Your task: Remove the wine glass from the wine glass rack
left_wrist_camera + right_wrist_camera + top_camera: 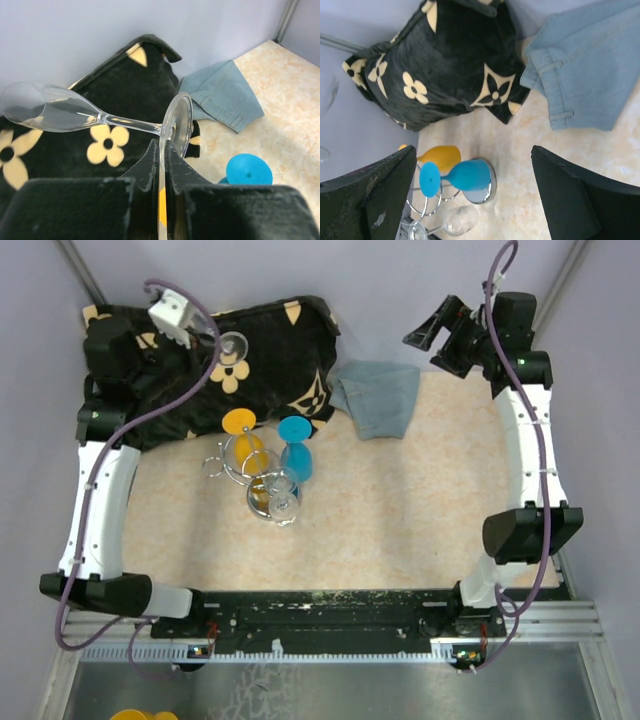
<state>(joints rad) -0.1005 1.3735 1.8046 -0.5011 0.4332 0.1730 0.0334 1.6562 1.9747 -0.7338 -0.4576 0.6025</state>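
My left gripper is shut on the round foot of a clear wine glass and holds it on its side above the black flowered cloth. In the left wrist view the fingertips pinch the foot's rim, and the glass bowl points left. The chrome wire rack stands mid-table, carrying a yellow glass, a blue glass and another clear glass. My right gripper is open and empty at the far right, high above the back of the table.
A black cloth with cream flowers lies at the back left. A folded blue denim cloth lies next to it at the back centre. Lilac walls close in the back and both sides.
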